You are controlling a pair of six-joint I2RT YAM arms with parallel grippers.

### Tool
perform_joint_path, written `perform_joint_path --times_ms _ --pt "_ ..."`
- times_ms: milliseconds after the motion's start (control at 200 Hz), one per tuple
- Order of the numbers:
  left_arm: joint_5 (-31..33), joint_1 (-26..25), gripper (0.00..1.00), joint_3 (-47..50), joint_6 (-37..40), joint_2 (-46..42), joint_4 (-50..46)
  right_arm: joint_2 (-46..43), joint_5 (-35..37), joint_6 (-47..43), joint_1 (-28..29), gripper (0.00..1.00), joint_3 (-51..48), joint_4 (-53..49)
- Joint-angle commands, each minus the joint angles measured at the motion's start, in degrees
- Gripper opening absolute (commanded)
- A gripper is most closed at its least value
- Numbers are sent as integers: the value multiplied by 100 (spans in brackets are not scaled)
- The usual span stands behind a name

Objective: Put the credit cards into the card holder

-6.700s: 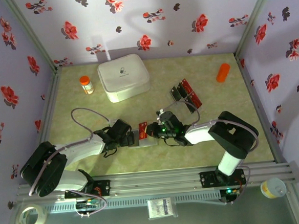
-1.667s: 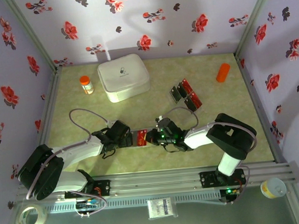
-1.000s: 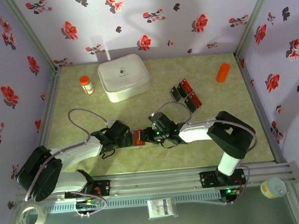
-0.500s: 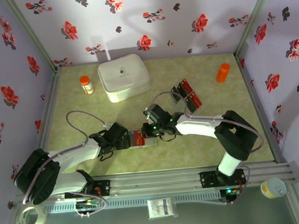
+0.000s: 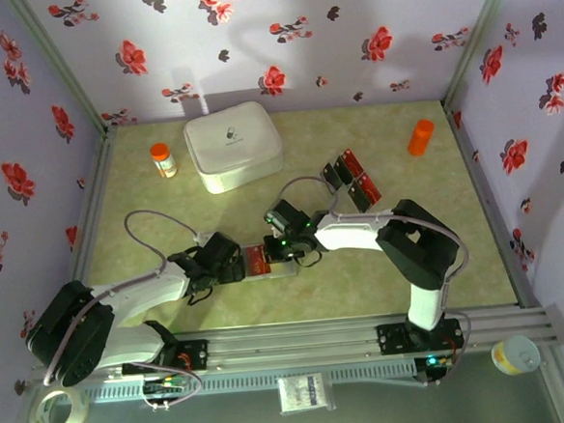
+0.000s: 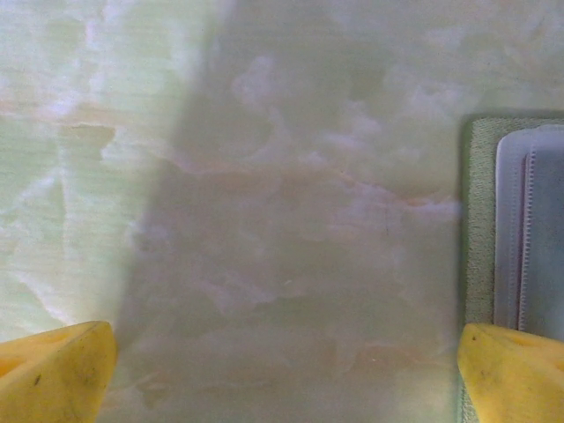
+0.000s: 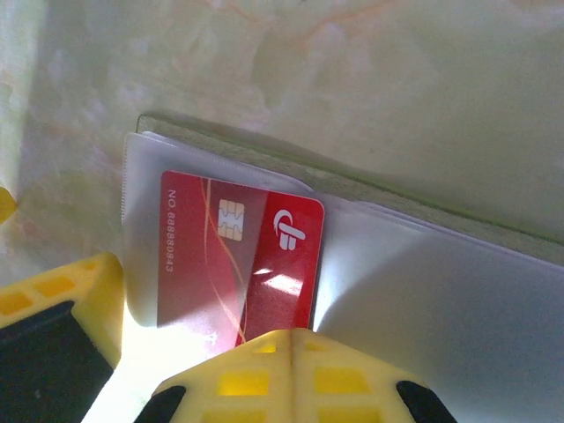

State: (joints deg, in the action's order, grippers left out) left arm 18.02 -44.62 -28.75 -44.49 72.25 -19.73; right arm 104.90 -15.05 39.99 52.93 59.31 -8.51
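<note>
Top external view: a pale green marbled tabletop is enclosed by lilac walls printed with red flowers. A red card bearing a chip is seen tucked in the olive card holder near the front centre, its printed number pointed away from the clenched right gripper; the left gripper is spread wide

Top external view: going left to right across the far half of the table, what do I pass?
bottle → white box → cards → orange cylinder
</note>
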Motion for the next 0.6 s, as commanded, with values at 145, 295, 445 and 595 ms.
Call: perform_joint_path --times_ms 145,295,445,595 --pt "175 85 100 -86 59 -161 -229 404 -83 -17 238 3 438 -131" --pt "189 237 100 -227 116 -515 -484 196 -100 44 241 2 467 -117" --pt "185 322 100 -249 136 -668 -577 -137 53 70 235 3 383 -168" --pt "162 331 100 -214 104 -554 -545 -294 159 156 227 2 164 -77"
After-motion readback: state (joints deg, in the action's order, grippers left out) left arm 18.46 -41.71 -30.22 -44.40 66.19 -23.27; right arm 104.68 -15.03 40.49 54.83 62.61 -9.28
